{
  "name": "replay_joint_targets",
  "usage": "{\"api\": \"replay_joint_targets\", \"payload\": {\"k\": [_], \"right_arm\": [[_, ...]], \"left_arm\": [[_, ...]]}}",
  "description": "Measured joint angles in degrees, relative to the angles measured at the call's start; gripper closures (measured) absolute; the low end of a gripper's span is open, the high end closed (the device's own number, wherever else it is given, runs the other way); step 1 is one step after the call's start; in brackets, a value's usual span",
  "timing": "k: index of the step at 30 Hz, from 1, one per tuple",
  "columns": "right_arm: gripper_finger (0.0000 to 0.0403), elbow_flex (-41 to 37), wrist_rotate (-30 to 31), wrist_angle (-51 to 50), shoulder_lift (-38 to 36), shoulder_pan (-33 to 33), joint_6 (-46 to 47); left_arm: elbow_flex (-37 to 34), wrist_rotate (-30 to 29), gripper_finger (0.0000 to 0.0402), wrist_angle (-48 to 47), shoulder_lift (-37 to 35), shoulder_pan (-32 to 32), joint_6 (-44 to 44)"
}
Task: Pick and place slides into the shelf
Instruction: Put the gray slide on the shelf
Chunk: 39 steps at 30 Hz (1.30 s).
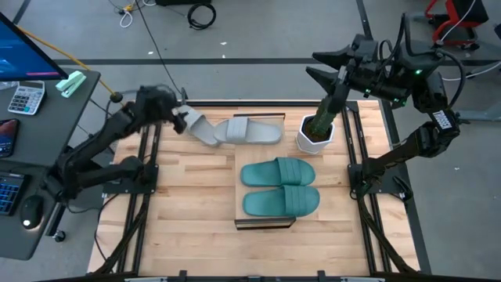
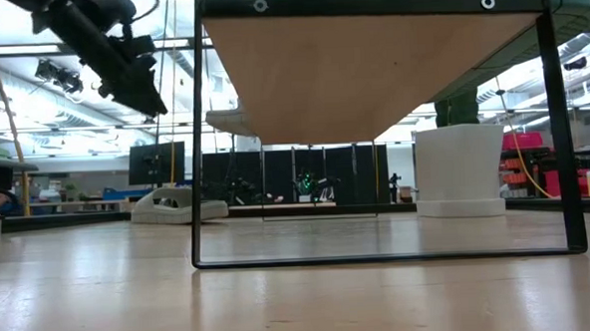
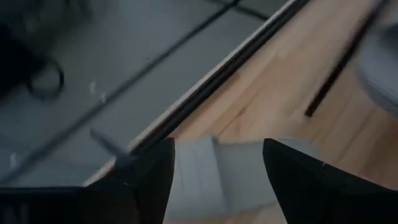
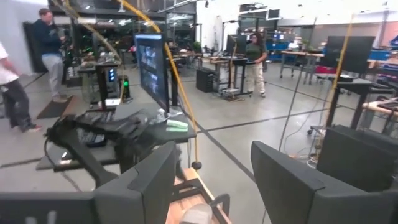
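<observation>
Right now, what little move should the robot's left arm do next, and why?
Probably move the empty gripper toward the tilted light grey rubbery slide beside the low wood-topped shelf. The left end effector does not grip it yet, and it still rests on the table, while both teal green rubbery slides already lie on the shelf.

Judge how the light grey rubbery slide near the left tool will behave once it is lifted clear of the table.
The light grey rubbery slide near the left tool lies on the table; it is probably flexible and may flop. If gripped near one end, it may sag or swing. It seems light.
</observation>
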Motion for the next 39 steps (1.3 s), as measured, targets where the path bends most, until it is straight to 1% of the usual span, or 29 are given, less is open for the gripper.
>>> {"api": "replay_joint_targets", "payload": {"k": [5, 10, 14, 18, 20, 22, 25, 29, 34, 39], "right_arm": [[0.0188, 0.0, -2.3, -1.8, 0.0, 0.0, -1.3], [0.0188, 0.0, -5.2, -3.3, 0.0, 0.0, -1.4], [0.0188, 0.0, -8.1, -3.8, 0.0, 0.0, -1.4], [0.0188, 0.0, -10.0, -4.3, 0.0, 0.0, -1.9], [0.0188, 0.0, -10.7, -4.4, 0.0, 0.0, -2.3], [0.0188, 0.0, -11.5, -4.7, 0.0, 0.0, -2.4], [0.0188, 0.0, -12.3, -5.8, 0.0, 0.0, -2.5], [0.0188, 0.0, -12.7, -6.9, 0.0, 0.0, -2.8], [0.0188, 0.0, -13.9, -7.2, 0.0, 0.0, -3.1], [0.0188, 0.0, -14.4, -9.0, 0.0, 0.0, -3.3]], "left_arm": [[10.6, 2.9, 0.0163, -10.8, 9.0, 8.7, -4.4], [19.9, 10.0, 0.0168, -20.5, 19.3, 15.8, -5.9], [24.0, 13.5, 0.0169, -25.4, 27.2, 19.6, -7.4], [26.1, 13.7, 0.0175, -26.1, 33.7, 20.0, -10.7], [26.1, 12.7, 0.018, -26.2, 36.2, 19.9, -12.0], [26.1, 10.2, 0.0187, -25.9, 38.1, 19.5, -12.2], [26.1, 4.3, 0.0198, -25.0, 40.5, 17.8, -13.8], [26.2, -2.1, 0.021, -22.6, 42.7, 16.0, -17.1], [26.2, -3.3, 0.0219, -22.0, 45.9, 15.8, -19.7], [26.2, -2.3, 0.0219, -21.9, 49.0, 15.9, -20.8]]}}
